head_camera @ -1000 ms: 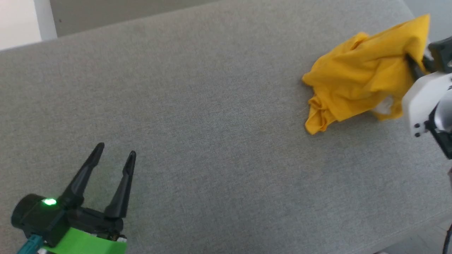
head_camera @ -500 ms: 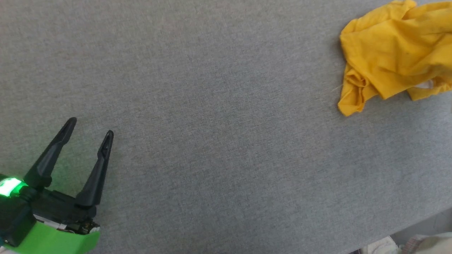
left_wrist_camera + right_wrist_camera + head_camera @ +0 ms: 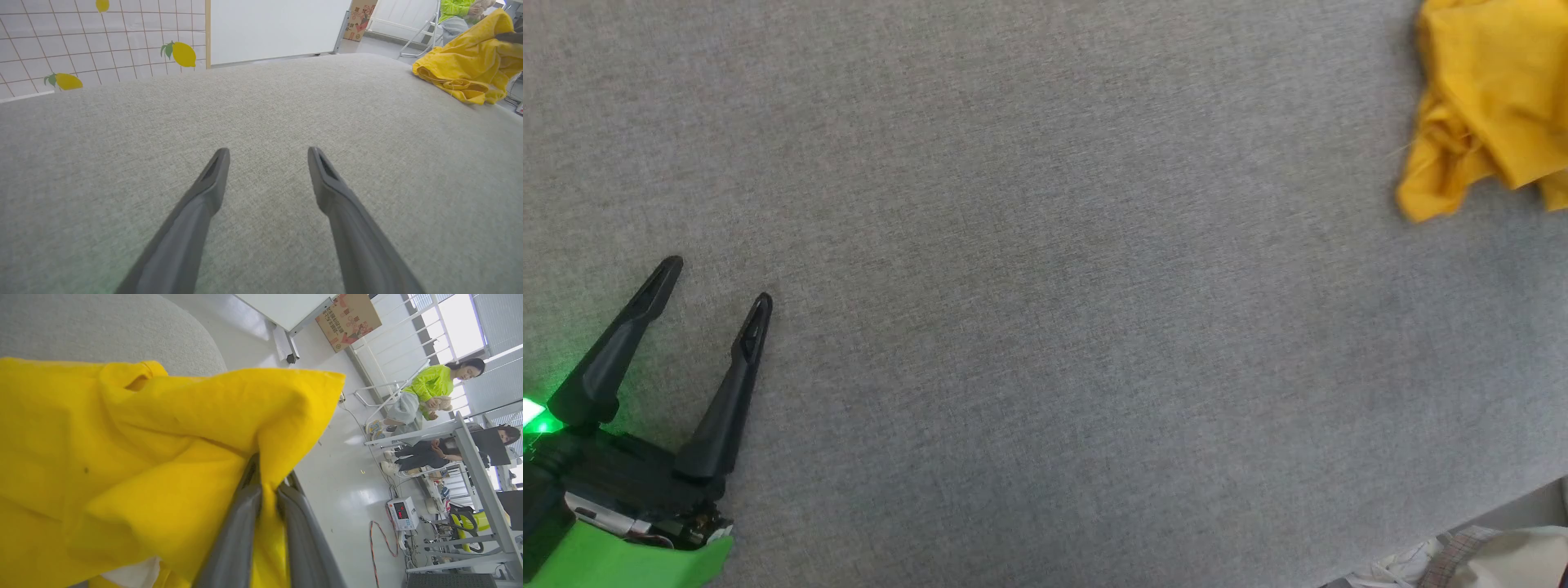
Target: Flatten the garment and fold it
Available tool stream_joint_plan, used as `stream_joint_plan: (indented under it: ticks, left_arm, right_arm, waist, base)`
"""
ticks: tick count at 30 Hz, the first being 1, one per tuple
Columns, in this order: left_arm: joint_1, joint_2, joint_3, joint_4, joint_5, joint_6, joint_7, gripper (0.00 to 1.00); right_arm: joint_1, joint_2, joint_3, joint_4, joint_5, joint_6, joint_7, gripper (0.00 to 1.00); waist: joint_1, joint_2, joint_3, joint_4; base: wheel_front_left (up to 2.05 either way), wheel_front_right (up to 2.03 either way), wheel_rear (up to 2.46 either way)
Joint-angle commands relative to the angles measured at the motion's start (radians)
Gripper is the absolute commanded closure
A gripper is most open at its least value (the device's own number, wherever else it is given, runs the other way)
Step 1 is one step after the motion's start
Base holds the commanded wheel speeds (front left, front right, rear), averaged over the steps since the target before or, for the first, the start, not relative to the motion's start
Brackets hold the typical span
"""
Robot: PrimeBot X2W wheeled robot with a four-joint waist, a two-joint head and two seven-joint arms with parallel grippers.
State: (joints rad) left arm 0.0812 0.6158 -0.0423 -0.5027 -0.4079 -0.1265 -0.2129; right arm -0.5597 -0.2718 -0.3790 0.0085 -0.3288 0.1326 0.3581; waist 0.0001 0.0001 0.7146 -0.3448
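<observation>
The garment [image 3: 1486, 106], a crumpled yellow T-shirt, lies bunched at the far right of the grey fabric surface [image 3: 1045, 294], partly cut off by the head view's edge. In the left wrist view the garment [image 3: 470, 69] sits far off at the upper right. My left gripper [image 3: 717, 284] hovers open over bare surface at the lower left, nothing between its fingers [image 3: 212, 183]. My right gripper [image 3: 267, 477] is shut on a fold of the garment [image 3: 135, 457], yellow cloth pinched between its fingers and draped around them; a bit of white cloth shows at the bottom.
The surface's near edge runs across the lower right, with pale cloth items [image 3: 1486, 555] beyond it. Past the far edge stand a lemon-patterned tiled wall [image 3: 102, 36] and a white board [image 3: 278, 28]. People [image 3: 429, 392] sit among desks and cables on the floor.
The head camera has swung left and down, so the garment slides toward the right edge and the right arm leaves the view. The left gripper stays open.
</observation>
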Motion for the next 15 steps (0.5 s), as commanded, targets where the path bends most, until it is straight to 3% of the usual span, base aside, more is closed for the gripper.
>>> stream_joint_plan:
  ticks: [1, 2, 3, 15]
  left_arm:
    - [0.003, 0.011, 0.005, 0.015, -0.006, -0.004, -0.002, 0.00]
    - [0.002, 0.011, 0.004, 0.016, -0.007, -0.004, -0.003, 0.00]
    - [0.001, 0.011, 0.003, 0.018, -0.008, -0.004, -0.004, 0.00]
    - [-0.024, -0.006, -0.030, 0.052, -0.015, -0.004, -0.018, 0.00]
  right_arm:
    - [-0.023, 0.018, -0.016, 0.001, -0.029, -0.002, -0.019, 0.54]
    - [-0.027, 0.026, -0.022, 0.006, -0.038, -0.002, -0.024, 0.20]
    - [-0.032, 0.035, -0.029, 0.014, -0.045, -0.002, -0.031, 0.00]
    - [-0.065, 0.047, -0.052, 0.103, -0.079, -0.002, -0.064, 0.00]
  waist:
    - [-0.0001, -0.0001, 0.008, 0.006]
    - [-0.0001, -0.0001, 0.009, 0.008]
    - [-0.0001, -0.0001, 0.009, 0.009]
    - [-0.0001, -0.0001, -0.020, 0.033]
  base:
    - [0.00, 0.00, 0.00]
    - [0.00, 0.00, 0.00]
    - [0.00, 0.00, 0.00]
    - [0.00, 0.00, 0.00]
